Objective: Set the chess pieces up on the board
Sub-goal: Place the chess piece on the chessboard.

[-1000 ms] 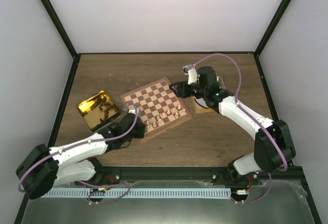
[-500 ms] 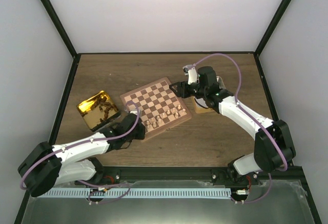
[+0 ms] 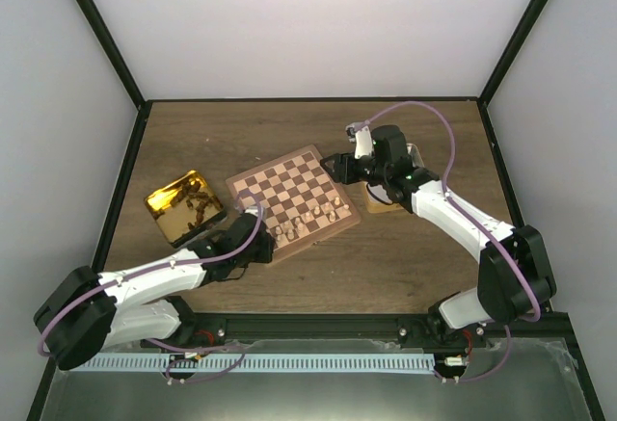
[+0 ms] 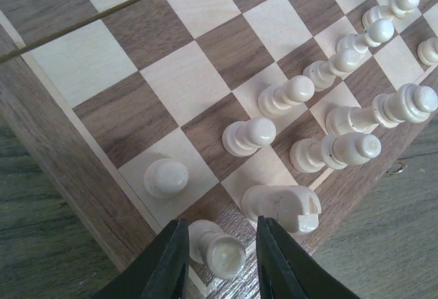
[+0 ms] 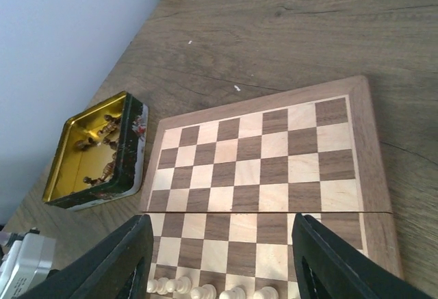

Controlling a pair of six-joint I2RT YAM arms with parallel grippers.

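The board (image 3: pixel 289 182) lies at an angle mid-table, its brown rim (image 4: pixel 61 155) close under the left wrist camera. Several pale chess pieces (image 3: pixel 313 219) stand along its near edge. My left gripper (image 4: pixel 222 268) is at the board's near corner, open. A pale piece (image 4: pixel 217 250) stands between its fingers, with a gap on the right side. A thicker notched pale piece (image 4: pixel 280 206) stands just beyond. My right gripper (image 5: pixel 220 227) hovers open above the board's (image 5: pixel 363 148) far side, holding nothing.
A gold-lined tin (image 3: pixel 183 206) with dark pieces (image 5: pixel 102 129) inside sits left of the board. A tan box (image 3: pixel 376 199) lies under the right arm, beside the board's right edge. Black frame posts and pale walls bound the table.
The left arm has shifted slightly near its base. The pale piece stays at the board's corner and the right arm has not moved.
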